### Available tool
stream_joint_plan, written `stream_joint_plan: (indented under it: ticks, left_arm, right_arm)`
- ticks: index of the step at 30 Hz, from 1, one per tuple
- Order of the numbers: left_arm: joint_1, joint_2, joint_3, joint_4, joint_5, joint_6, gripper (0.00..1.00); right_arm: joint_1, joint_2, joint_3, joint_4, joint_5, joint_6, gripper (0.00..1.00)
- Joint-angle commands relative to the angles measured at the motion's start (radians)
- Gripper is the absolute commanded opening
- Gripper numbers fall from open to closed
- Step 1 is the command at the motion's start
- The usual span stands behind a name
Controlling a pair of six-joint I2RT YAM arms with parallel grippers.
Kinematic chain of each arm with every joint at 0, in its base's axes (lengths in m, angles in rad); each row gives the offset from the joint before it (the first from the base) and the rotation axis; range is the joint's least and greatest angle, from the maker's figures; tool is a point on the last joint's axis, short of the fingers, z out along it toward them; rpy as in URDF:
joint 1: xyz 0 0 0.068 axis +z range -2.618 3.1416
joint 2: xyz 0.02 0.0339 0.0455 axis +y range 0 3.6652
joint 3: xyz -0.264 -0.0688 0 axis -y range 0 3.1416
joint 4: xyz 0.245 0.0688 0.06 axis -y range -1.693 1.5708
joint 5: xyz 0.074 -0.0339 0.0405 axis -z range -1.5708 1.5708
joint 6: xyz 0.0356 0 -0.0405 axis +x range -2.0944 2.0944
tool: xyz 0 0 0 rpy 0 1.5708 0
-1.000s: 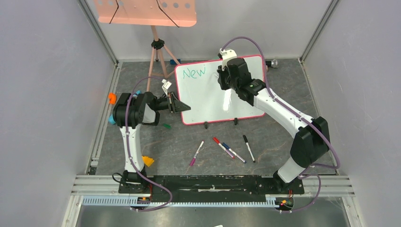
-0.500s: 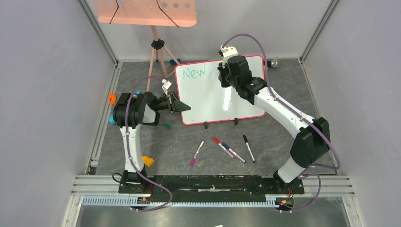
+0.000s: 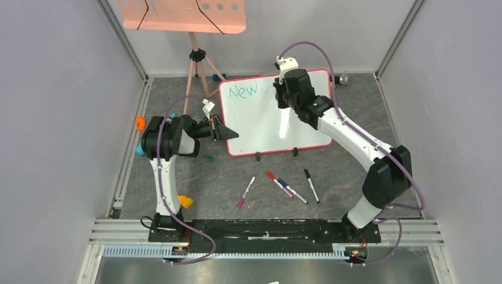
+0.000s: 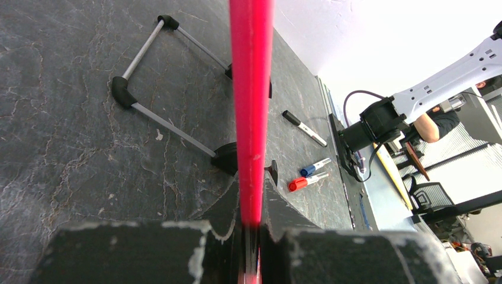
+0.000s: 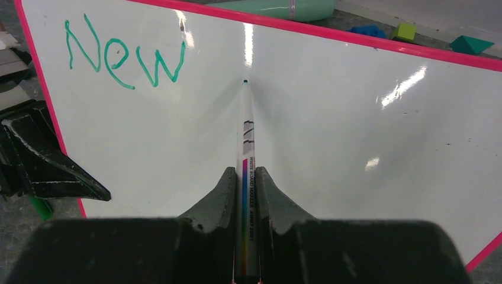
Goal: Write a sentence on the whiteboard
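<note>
The whiteboard [image 3: 260, 121] with a pink-red frame stands tilted at the back of the floor; it also shows in the right wrist view [image 5: 355, 130]. The green word "New" [image 3: 243, 90] is at its upper left, seen too in the right wrist view [image 5: 124, 56]. My left gripper [image 3: 227, 134] is shut on the board's left frame edge [image 4: 251, 106]. My right gripper [image 3: 279, 94] is shut on a green whiteboard marker [image 5: 245, 142]; its tip is at the board surface, right of "New" [image 5: 245, 81].
Several markers [image 3: 278, 184] lie on the floor in front of the board. A salmon perforated tray on a tripod [image 3: 180, 15] stands at back left. Small coloured blocks [image 3: 186, 201] lie near the left arm. A mint cylinder [image 5: 278, 8] lies behind the board.
My right gripper has shifted slightly up and right along the board with the marker. The left arm and the board have not moved.
</note>
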Motion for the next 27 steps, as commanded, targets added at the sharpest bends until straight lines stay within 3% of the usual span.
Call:
stream_joint_plan:
  ticks: [1,14,27]
  left_arm:
    - [0.024,0.056,0.010,0.033,-0.111,0.047,0.02]
    - [0.025,0.058,0.011,0.033,-0.110,0.045,0.02]
    - [0.025,0.058,0.012,0.033,-0.109,0.044,0.02]
  right_arm:
    - [-0.004,0.012,0.045,0.018,0.026,-0.011,0.00]
    - [-0.007,0.052,0.058,0.020,0.049,-0.020,0.00]
    - [-0.008,0.063,0.044,-0.005,-0.055,-0.032,0.00]
